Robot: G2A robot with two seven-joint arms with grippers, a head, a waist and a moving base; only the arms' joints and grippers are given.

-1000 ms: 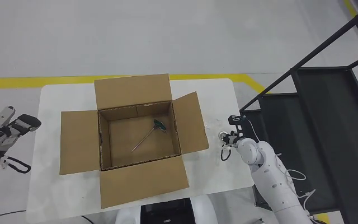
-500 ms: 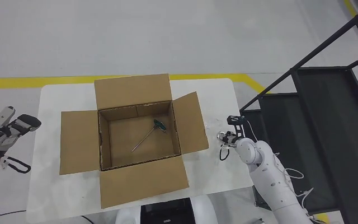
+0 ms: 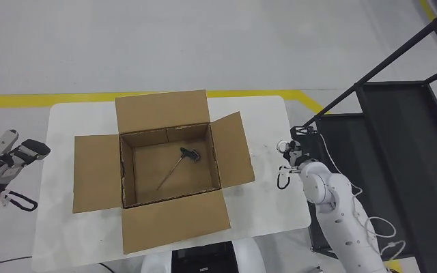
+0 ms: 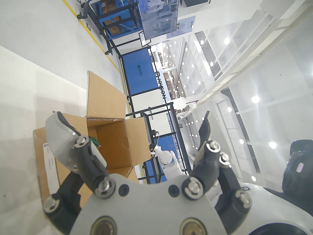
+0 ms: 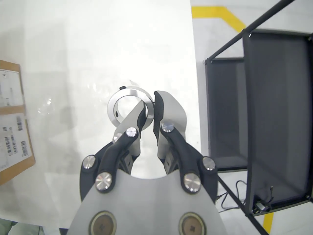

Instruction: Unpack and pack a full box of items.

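Observation:
An open cardboard box [image 3: 160, 109] stands mid-table with its flaps spread. Inside it lies a T-handle tool [image 3: 179, 162] with a dark green grip. My right gripper [image 3: 287, 155] is near the table's right edge, right of the box. The right wrist view has it [image 5: 149, 106] shut on the rim of a silver metal ring [image 5: 132, 91], one finger inside the ring and one outside. My left gripper [image 3: 17, 170] hangs off the table's left edge. It [image 4: 132, 121] is open with nothing between its fingers and faces the box [image 4: 115, 138].
A black metal rack [image 3: 382, 150] stands close beside the table's right edge, near my right arm. A yellow floor line [image 3: 68, 99] runs behind the white table [image 3: 266, 116]. Bare tabletop lies right of the box.
My right gripper, with the ring, has risen, with little sideways movement. The tool inside the box has shifted slightly left. The left arm has not moved.

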